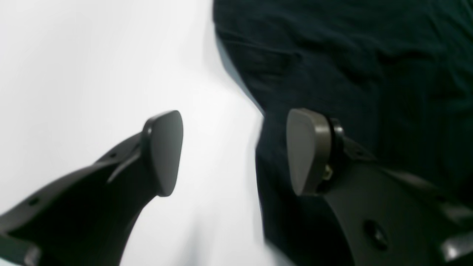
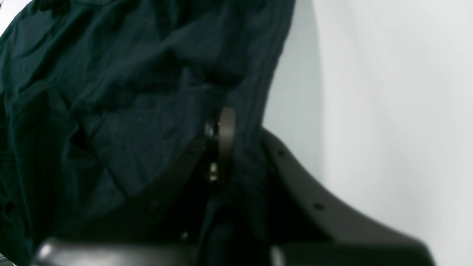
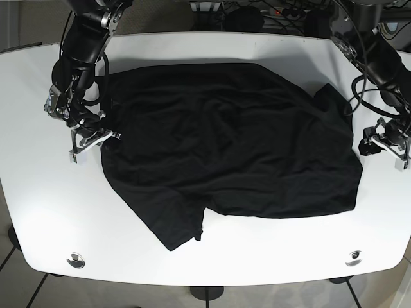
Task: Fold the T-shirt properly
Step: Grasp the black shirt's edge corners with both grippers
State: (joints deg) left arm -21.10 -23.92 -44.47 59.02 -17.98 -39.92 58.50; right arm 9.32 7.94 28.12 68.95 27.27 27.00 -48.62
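Observation:
A black T-shirt (image 3: 231, 141) lies spread and wrinkled on the white table (image 3: 205, 256), with a sleeve sticking out at the front left. My right gripper (image 3: 103, 139) is at the shirt's left edge. In the right wrist view the right gripper (image 2: 245, 136) is shut on a fold of the shirt's fabric (image 2: 111, 92). My left gripper (image 3: 374, 142) is at the shirt's right edge. In the left wrist view the left gripper (image 1: 234, 151) is open, with one pad over bare table and the other over the shirt (image 1: 351, 55).
Two round metal fittings sit near the table's front corners (image 3: 76, 260) (image 3: 352, 258). Cables and gear (image 3: 257, 13) lie behind the table's back edge. White table surface shows on both sides of the shirt and in front of it.

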